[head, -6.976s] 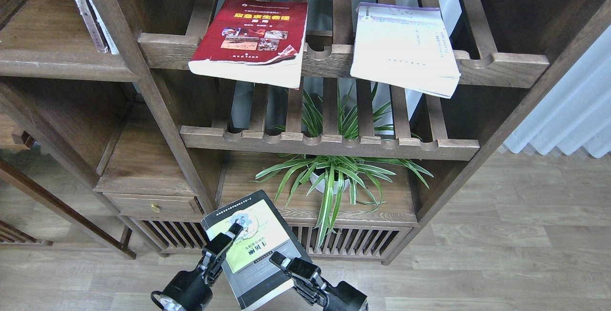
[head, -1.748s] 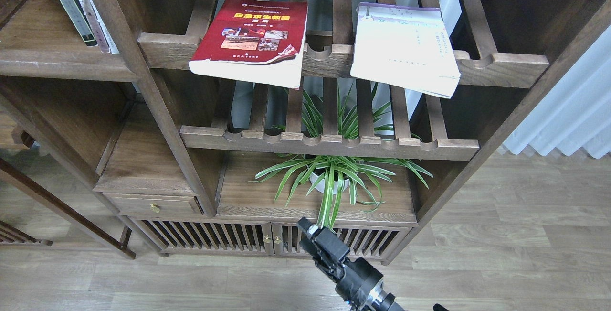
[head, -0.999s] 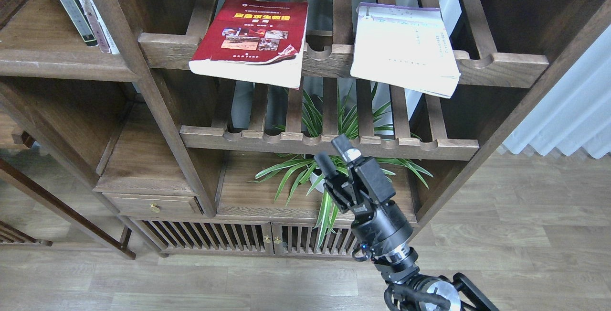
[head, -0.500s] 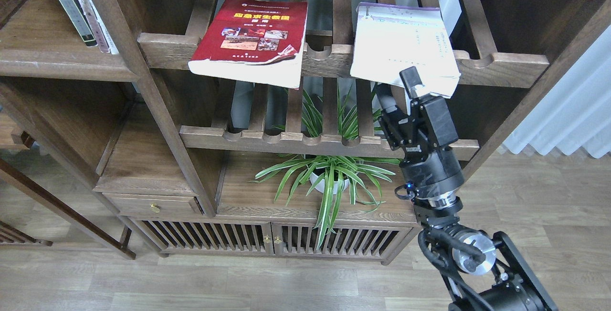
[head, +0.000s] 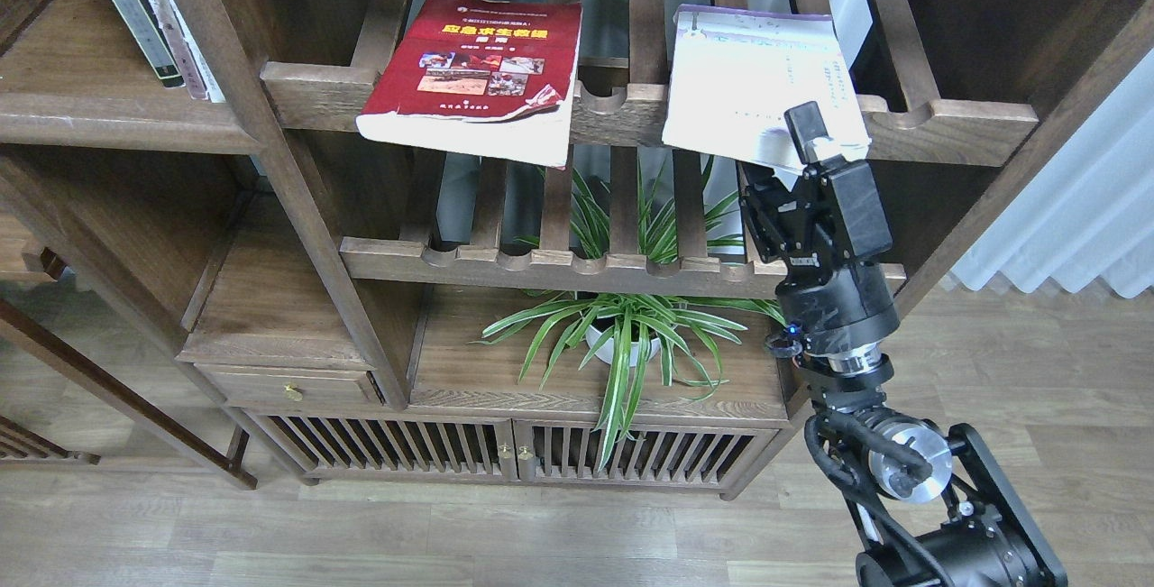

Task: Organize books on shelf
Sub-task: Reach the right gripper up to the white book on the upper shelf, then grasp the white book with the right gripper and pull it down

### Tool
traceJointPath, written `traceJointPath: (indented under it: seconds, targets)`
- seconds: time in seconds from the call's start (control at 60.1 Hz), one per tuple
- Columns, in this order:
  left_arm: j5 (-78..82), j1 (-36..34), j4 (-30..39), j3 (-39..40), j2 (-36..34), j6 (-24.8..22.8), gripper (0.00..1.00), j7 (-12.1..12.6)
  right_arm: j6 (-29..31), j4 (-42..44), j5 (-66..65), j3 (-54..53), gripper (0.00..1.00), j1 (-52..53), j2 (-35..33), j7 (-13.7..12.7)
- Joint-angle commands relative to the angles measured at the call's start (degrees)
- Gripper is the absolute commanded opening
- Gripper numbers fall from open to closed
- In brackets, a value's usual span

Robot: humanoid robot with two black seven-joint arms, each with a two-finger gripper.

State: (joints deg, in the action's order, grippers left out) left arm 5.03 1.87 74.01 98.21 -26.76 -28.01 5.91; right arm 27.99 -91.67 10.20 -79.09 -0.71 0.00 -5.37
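Red paperback [head: 473,73] has a yellow Chinese title I can't read, while right gripper [head: 783,147] straddles the cream-white book's [head: 753,82] front edge, jaws apart.

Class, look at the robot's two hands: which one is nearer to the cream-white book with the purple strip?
Right. The right hand is at the front lower edge of the cream-white book, one finger over its cover. The left hand is out of view.

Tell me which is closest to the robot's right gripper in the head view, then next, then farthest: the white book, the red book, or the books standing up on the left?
1. White book, at the right gripper.
2. Red book, middle.
3. Standing books, top left.
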Motion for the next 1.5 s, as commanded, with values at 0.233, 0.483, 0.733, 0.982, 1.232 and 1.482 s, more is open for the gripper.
traceJointPath:
  seconds: [0.233,0.483,0.733,0.982,1.232,1.482]
  targets:
    - [-0.63,-0.03,-0.09,0.05,-0.31,0.01,1.00,-0.02,0.01,0.00,-1.24,-0.10,0.95,0.80,0.00,0.01]
    - [-0.98,-0.03,-0.44,0.22,-0.40,0.01,1.00,-0.02,-5.57,0.17,-1.33,-0.18,0.95,2.03,0.00,0.18]
    - [-0.99,-0.03,-0.88,0.31,-0.49,0.01,1.00,-0.02,-8.22,0.44,-1.33,-0.53,0.93,2.91,0.00,1.68]
    - [-1.42,-0.03,-0.97,0.66,-0.49,0.01,1.00,-0.02,-7.51,0.44,-0.80,-2.21,0.61,2.56,0.00,2.38]
    - [-1.43,-0.03,-1.41,1.10,-0.49,0.01,1.00,-0.11,-4.01,0.44,-0.62,-1.94,0.11,-0.25,0.00,3.08]
    - [-1.43,0.15,-3.87,0.93,-0.58,0.01,1.00,-0.11,0.01,0.00,-0.53,0.25,0.04,-3.94,0.00,2.82]
